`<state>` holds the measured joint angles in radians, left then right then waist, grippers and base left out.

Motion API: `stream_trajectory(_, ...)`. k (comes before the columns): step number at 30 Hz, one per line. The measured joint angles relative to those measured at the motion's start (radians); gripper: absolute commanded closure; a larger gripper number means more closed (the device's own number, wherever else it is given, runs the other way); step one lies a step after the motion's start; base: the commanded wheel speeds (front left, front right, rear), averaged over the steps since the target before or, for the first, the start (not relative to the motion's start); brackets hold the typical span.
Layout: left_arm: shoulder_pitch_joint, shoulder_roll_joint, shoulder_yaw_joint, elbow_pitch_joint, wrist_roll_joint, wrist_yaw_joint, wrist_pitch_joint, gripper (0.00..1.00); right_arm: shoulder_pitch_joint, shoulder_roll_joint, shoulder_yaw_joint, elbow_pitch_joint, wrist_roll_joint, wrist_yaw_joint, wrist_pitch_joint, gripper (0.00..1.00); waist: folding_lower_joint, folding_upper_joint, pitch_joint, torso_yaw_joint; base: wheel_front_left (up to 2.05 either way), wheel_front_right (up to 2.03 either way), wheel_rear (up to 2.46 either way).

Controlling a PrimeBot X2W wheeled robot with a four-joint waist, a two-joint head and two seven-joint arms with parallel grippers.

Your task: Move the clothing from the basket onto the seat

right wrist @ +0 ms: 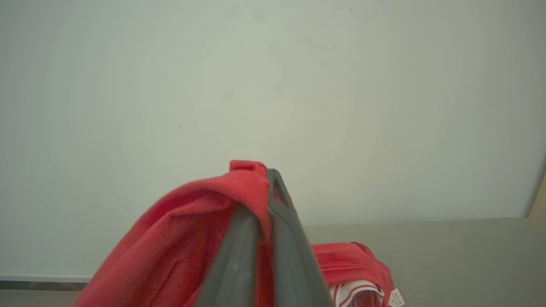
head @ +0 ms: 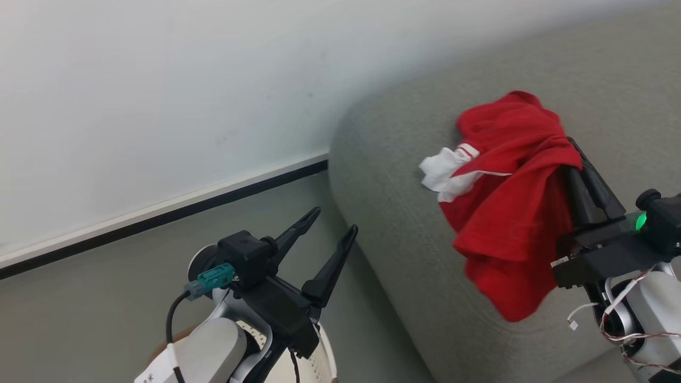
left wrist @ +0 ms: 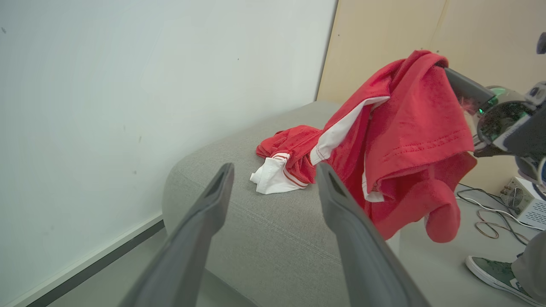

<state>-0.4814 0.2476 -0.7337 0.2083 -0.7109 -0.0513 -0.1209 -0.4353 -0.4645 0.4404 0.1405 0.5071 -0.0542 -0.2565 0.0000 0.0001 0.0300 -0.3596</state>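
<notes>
Soft cloth clothing [head: 511, 213], matt woven seat [head: 388, 159]

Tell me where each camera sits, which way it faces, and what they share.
Head view: on the head, looking down at a corner of the seat and the wall; shows the open left gripper and the right gripper shut on the clothing.
Left wrist view: on the left wrist, looking between its spread fingers across the seat at the clothing.
Right wrist view: on the right wrist, facing the wall; its closed fingers pinch the clothing.
Shared: all three show the clothing and the seat.
</notes>
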Motion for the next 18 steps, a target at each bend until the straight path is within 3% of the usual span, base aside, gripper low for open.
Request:
stream_trajectory(11,0.011,0.015,-0.008,-0.036,0.029,0.007,-0.004,0.0,0.086,-0.011,-0.074,-0.113,-0.011,-0.026,0.0,1.0,0.0,0.0,0.04,-0.153,0.0,0.0,0.0)
stream_trajectory(18,-0.012,0.005,-0.019,-0.029,0.038,-0.002,-0.001,0.0,0.128,-0.017,-0.123,-0.163,-0.015,-0.043,0.0,1.0,0.0,0.0,0.076,-0.187,0.0,0.0,0.0)
